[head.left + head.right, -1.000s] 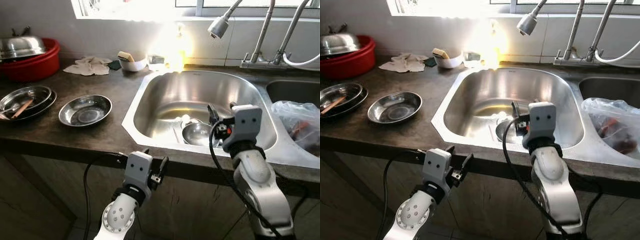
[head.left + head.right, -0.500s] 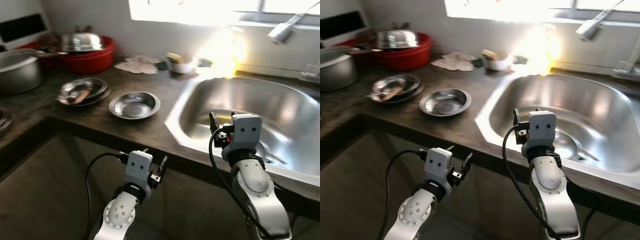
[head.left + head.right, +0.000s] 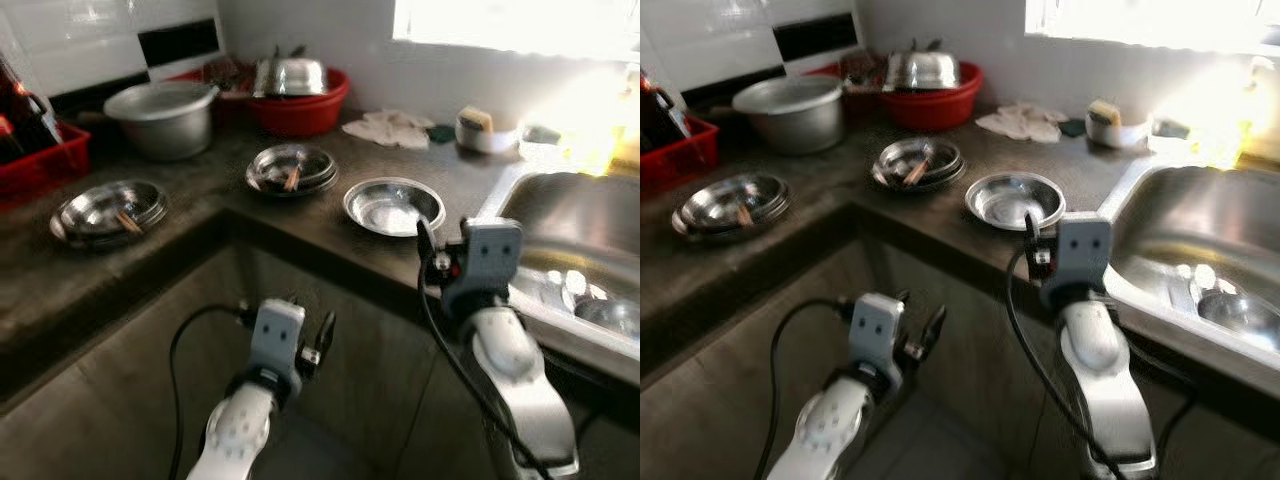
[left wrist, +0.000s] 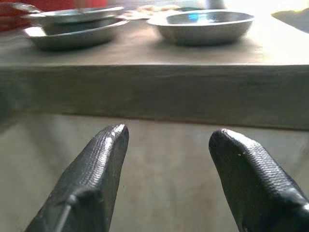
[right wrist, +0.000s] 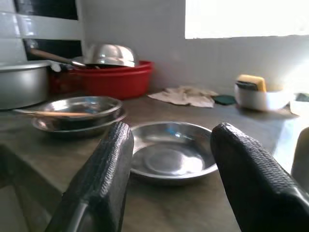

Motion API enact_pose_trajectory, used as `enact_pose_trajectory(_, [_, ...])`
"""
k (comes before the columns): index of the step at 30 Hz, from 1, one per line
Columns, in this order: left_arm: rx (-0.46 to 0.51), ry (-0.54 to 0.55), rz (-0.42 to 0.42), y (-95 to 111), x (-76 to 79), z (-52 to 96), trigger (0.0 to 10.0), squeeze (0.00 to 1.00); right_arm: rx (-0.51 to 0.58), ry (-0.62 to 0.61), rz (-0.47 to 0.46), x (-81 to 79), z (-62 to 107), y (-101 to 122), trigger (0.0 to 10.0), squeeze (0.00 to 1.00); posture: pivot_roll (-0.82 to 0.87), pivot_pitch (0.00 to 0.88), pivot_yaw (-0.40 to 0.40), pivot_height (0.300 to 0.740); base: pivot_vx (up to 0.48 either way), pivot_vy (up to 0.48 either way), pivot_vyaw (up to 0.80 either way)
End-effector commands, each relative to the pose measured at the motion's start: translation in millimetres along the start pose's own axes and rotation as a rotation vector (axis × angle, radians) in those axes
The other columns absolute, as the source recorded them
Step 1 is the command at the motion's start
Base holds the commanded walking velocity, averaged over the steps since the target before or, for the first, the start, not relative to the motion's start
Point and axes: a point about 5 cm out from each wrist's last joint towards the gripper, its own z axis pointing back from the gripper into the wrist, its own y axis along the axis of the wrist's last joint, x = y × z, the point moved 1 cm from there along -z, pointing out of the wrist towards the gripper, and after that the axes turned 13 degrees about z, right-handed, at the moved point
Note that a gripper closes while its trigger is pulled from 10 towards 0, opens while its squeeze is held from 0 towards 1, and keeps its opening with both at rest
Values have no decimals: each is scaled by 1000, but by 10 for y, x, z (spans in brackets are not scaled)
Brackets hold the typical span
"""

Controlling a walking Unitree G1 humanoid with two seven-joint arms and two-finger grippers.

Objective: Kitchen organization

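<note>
1. The right gripper is wide open and holds nothing.
2. A steel bowl sits on the worktop just ahead of it.
3. The left gripper is open too, below the worktop edge.
4. No words can be read.

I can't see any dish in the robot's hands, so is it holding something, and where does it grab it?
Nothing is held. The left end effector and the right end effector are both open, with empty gaps.

Three steel-dish groups: single dish, stack, stack; one red basin.
</note>
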Motion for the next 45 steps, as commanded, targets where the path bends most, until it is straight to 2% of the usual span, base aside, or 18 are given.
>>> enact_pose_trajectory(1, [1,-16,-8,-12,62,-12,10000,0,-5,-14,5,69,-28,4,10000,0,106,22,3,740,281,0,0])
enact_pose_trajectory(11, [-9,-5,-1,-40,65,6,10000,0,7,-2,22,95,-129,45,10000,0,112,17,-6,740,363,-125,0])
enact_pose_trajectory(18, [-10,-9,6,-38,78,9,10000,0,-20,7,29,130,-250,39,10000,0,113,14,-11,740,0,0,0])
enact_pose_trajectory(20, [-11,-6,7,-44,81,15,10000,0,-52,14,49,169,-325,11,10000,0,113,14,-12,740,0,0,0])
enact_pose_trajectory(23, [-11,-7,8,-42,89,17,10000,0,-95,29,37,190,-363,-25,10000,0,115,15,-17,740,0,0,0])
enact_pose_trajectory(29, [-16,-11,13,-48,111,29,10000,0,-225,47,5,345,-561,-118,10000,0,111,20,-23,740,0,0,0])
enact_pose_trajectory(30, [-17,-14,15,-48,118,35,10000,0,-267,83,-1,379,-619,-134,10000,1000,112,22,-27,740,0,0,0])
enact_pose_trajectory(33, [-23,-18,18,-50,128,37,10000,0,-271,54,11,455,-689,-105,10000,1000,111,27,-27,740,0,0,0])
enact_pose_trajectory(35, [-28,-23,17,-51,138,42,10000,0,-321,23,32,525,-757,-108,10000,1000,110,31,-31,740,0,0,0])
enact_pose_trajectory(36, [-32,-25,16,-57,143,50,10000,0,-351,-11,46,581,-807,-115,10000,0,111,37,-36,740,0,0,0])
enact_pose_trajectory(39, [-45,-25,18,-80,148,61,10000,0,-412,-40,41,663,-899,-141,10000,0,111,44,-38,740,0,0,0])
enact_pose_trajectory(41, [-46,-27,21,-79,167,50,10000,0,-479,-3,19,718,-979,-194,10000,0,114,53,-45,740,0,0,0])
enact_pose_trajectory(45, [-46,-30,22,-75,178,49,10000,0,-520,12,16,725,-1012,-223,10000,0,116,57,-48,740,0,0,0])
